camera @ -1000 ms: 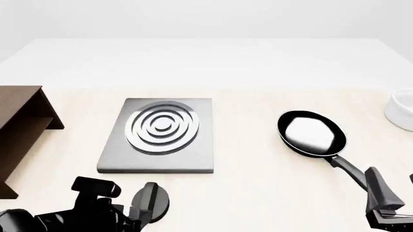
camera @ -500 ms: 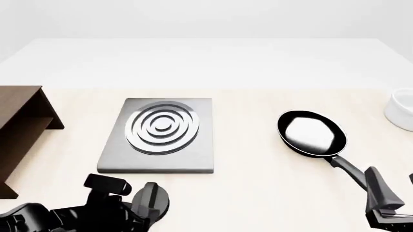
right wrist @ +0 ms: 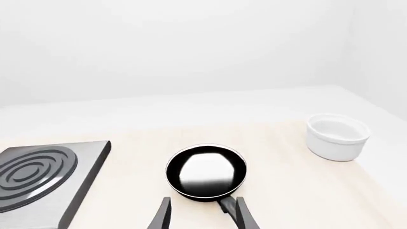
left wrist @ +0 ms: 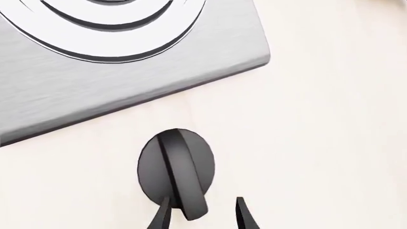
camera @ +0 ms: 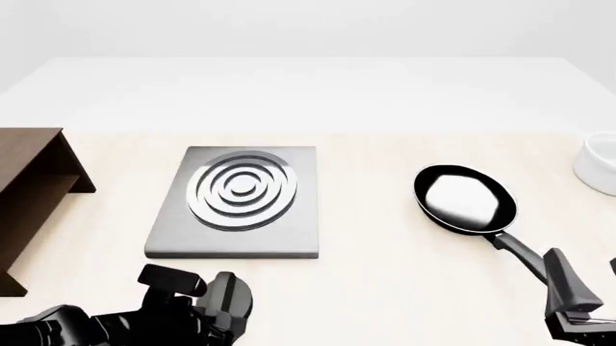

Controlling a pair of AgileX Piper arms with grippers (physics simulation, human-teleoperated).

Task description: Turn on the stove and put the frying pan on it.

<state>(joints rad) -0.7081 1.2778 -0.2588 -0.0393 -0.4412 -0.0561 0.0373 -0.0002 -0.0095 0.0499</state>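
On the pale wooden tabletop (camera: 385, 288), the flat grey metal square stove slab with raised silver rings (camera: 236, 204) lies just beyond the left pincer (left wrist: 202, 212) and well off to the side of the right pincer (right wrist: 201, 213); it looks heavy, rigid and needs no lifting. The round shallow black frying pan with a glossy pale inside (camera: 466, 199) sits directly ahead of the right pincer, its long black handle (right wrist: 227, 206) running back toward the spread jaws and entering the gap between them, though contact is not evident. The pan is likely stiff and moderately heavy, front-weighted, so it may droop or twist if held at the handle's far end; its slick finish argues for a firm pinch across the handle, as close to the bowl as the fingers allow. The small black round knob with a raised ridge (left wrist: 177, 176) lies right under the left pincer, between it and the slab's near edge; the jaws are spread and straddle the near end of the ridge without clearly squeezing it. The ridge is the natural hold: hard, narrow, probably slippery, so the fingers should close flat on its two sides before twisting.
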